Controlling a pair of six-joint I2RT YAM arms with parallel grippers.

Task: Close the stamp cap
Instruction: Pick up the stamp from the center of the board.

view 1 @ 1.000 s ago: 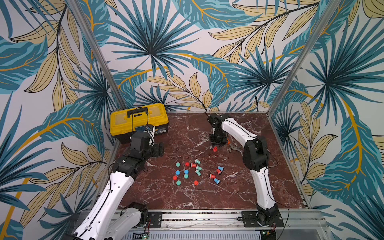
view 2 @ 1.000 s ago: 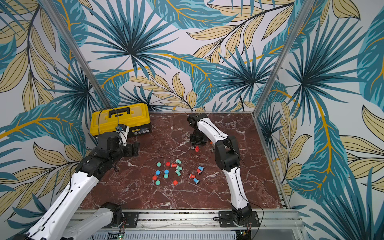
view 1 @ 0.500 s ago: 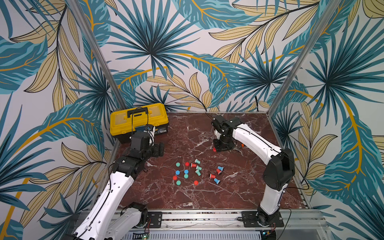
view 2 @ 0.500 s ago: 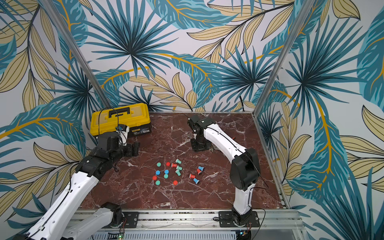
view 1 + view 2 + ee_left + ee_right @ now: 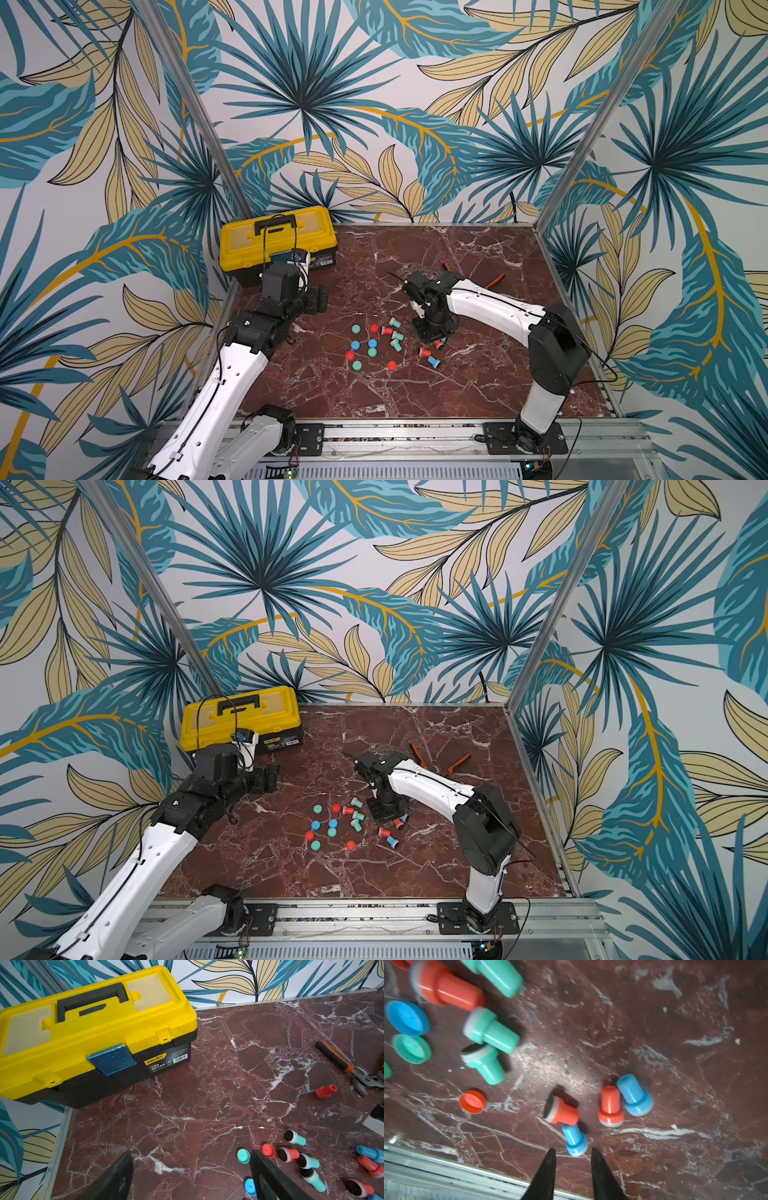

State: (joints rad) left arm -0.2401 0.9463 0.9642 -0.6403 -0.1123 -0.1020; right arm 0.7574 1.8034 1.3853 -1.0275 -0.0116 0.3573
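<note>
Marble table (image 5: 415,249) | left jaws wide | right jaws ajar, empty | lone red stamp (image 5: 325,1091): left-wrist only

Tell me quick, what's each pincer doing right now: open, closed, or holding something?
Left pincer: wide open, holding nothing.
Right pincer: narrowly open, holding nothing; a blue stamp lies by its tips.

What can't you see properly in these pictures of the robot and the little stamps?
- Inside the toolbox: its shut lid hides it.
- The pliers: the right arm covers their middle in both top views; the left wrist view's edge cuts them off.
- A red stamp: half under the right arm's wrist in a top view.
- The green stamps: blurred in the right wrist view, ink faces unreadable.
</note>
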